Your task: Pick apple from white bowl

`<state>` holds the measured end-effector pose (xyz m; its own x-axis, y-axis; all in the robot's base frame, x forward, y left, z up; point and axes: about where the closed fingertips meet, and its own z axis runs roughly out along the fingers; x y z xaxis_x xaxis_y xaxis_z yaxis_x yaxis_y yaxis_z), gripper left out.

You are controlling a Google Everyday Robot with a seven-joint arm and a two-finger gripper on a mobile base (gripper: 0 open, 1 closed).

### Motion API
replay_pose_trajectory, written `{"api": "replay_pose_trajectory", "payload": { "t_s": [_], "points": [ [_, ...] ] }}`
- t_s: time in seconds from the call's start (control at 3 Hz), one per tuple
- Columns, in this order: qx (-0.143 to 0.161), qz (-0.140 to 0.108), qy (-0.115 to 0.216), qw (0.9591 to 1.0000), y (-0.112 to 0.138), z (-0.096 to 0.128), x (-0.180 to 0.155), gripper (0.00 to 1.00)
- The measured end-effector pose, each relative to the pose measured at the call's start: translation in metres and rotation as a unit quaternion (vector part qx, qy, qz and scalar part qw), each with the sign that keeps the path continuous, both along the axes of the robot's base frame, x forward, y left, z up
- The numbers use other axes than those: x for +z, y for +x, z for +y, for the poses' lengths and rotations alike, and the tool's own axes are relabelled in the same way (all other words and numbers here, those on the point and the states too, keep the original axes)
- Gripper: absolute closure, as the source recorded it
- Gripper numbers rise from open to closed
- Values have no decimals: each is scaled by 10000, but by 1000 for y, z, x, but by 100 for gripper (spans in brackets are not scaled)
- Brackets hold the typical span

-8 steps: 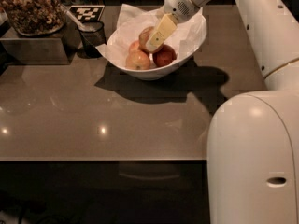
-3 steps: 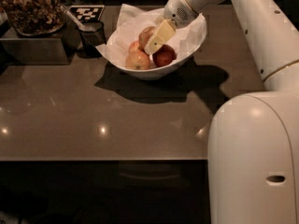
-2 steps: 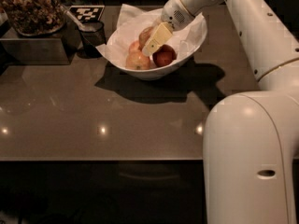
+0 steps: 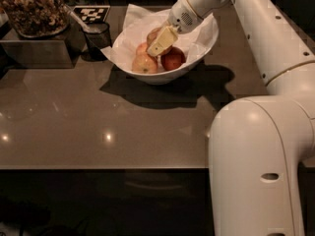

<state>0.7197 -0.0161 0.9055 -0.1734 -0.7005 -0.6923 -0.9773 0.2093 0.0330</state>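
Observation:
The white bowl [image 4: 197, 58], lined with crumpled white paper, stands at the back middle of the brown table. It holds a golden-yellow apple [image 4: 142, 64] at the front left, a deep red apple [image 4: 174, 58] to its right, and an orange-red apple [image 4: 152, 34] behind. My gripper [image 4: 160, 43] reaches down into the bowl from the upper right. Its cream tip sits between the apples, just above the golden-yellow apple's upper right side. It partly hides the orange-red apple. I cannot tell whether it touches any apple.
A small dark cup [image 4: 97, 34] stands just left of the bowl. A metal container [image 4: 34, 50] topped with dried brown material is at the far left. A black-and-white tag [image 4: 91, 13] lies behind. My white arm [image 4: 256, 146] fills the right foreground. The table's front edge [image 4: 98, 168] runs across.
My gripper has moved a little left and down inside the bowl, from over the deep red apple toward the golden-yellow one. The apples and bowl have not moved.

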Motion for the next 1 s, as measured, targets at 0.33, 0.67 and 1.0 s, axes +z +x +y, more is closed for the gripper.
{"api": "replay_pose_trajectory", "payload": {
  "t_s": [0.33, 0.67, 1.0],
  "points": [
    [-45, -52, 78, 9999, 0, -2, 5, 67],
    [-121, -275, 418, 9987, -11, -13, 32, 91],
    [105, -632, 913, 9938, -41, -20, 77, 100]
  ]
}}
